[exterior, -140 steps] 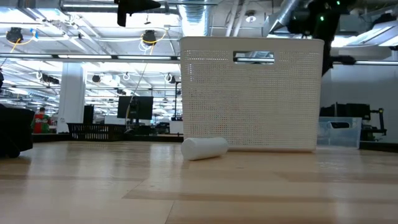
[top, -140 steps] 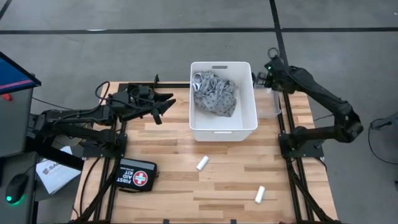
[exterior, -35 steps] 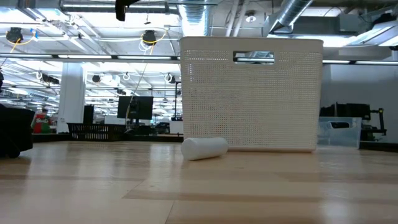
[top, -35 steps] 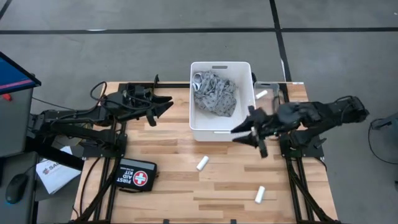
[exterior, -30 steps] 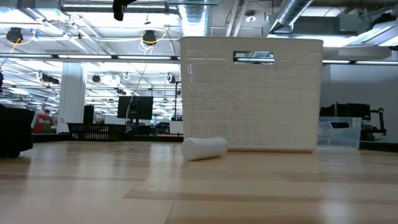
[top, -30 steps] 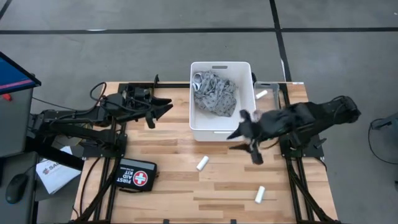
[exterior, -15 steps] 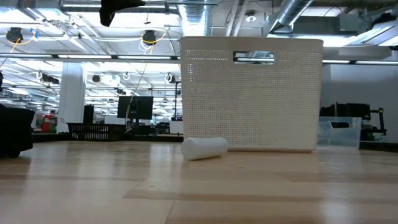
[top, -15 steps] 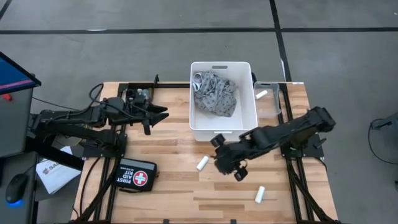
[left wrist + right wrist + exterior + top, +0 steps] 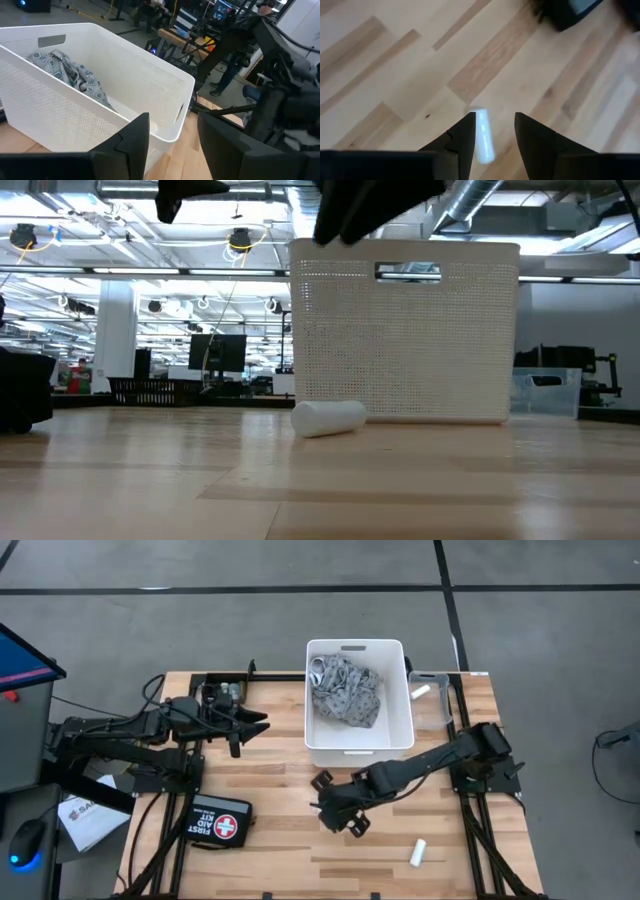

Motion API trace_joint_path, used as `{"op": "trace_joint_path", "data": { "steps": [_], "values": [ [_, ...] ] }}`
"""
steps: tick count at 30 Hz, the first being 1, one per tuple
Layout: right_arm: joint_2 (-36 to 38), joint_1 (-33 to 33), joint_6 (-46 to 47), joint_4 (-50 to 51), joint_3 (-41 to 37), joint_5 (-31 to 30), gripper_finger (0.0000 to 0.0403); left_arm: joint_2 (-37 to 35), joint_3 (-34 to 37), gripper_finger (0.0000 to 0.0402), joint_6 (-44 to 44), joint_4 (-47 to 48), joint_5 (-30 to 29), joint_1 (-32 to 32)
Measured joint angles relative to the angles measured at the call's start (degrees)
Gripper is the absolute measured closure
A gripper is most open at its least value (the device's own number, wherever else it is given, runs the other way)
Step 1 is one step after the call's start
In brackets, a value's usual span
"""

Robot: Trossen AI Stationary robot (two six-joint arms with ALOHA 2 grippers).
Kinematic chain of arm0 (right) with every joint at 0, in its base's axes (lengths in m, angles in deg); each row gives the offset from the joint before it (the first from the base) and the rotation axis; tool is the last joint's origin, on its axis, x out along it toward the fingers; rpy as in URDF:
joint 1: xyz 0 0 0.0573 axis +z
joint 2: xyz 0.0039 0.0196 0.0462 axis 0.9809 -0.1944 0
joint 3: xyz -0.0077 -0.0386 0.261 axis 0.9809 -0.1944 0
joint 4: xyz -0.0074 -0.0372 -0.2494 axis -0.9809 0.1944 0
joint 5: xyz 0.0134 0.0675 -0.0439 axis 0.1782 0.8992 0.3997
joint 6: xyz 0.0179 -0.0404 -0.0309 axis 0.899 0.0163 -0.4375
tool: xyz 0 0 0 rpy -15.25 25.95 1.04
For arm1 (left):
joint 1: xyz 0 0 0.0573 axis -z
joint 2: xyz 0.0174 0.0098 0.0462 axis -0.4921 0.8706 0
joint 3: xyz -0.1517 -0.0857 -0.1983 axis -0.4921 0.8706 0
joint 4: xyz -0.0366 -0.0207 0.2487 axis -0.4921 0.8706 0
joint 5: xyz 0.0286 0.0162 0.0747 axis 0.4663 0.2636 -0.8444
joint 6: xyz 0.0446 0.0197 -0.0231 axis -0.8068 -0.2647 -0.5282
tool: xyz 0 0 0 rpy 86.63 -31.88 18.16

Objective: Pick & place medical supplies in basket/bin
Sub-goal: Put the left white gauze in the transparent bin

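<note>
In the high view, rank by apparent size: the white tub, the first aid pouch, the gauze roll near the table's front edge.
Largest to smallest:
1. white tub
2. black first aid pouch, clearly smaller than the tub
3. gauze roll, far the smallest

All rest on the same table under an overhead camera, so nearness barely skews this.

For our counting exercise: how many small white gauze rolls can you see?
3 rolls: one on the table under the right gripper, one near the table's front right, one in the clear bin. More may hide in the tub.
</note>
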Motion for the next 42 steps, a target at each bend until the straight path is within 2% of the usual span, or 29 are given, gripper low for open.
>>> {"op": "trace_joint_path", "data": {
  "steps": [10, 15, 19, 25, 35, 42],
  "values": [
    [-8.8, -0.2, -1.3, -0.5, 0.0, -2.0, 0.0266, 0.0, 0.0, 0.0243, 0.0, 1.0, 0.0, 0.0],
    [-12.5, -0.2, -2.8, -0.5, 0.0, -7.5, 0.0265, 0.0, 0.0, 0.0243, 0.0, 1.6, 0.2, 0.0],
    [-12.8, -1.2, -3.2, -2.2, 0.0, -9.0, 0.0265, 0.0, 0.0, 0.0243, 0.0, 1.6, 1.0, 0.0],
    [-14.0, -3.0, -3.1, -1.4, 0.0, -8.7, 0.0271, 0.0, 0.0, 0.0243, 0.1, 1.6, 1.0, 0.0],
    [-14.0, -3.0, -2.6, 0.2, 0.0, -1.4, 0.0275, 0.0, 0.0, 0.0243, 0.1, 1.6, 2.5, 0.4],
    [-14.0, -3.7, -2.6, -1.9, -1.3, -1.1, 0.0275, 0.0, 0.0, 0.0243, 0.1, 1.6, 2.5, 0.5]
  ]
}}
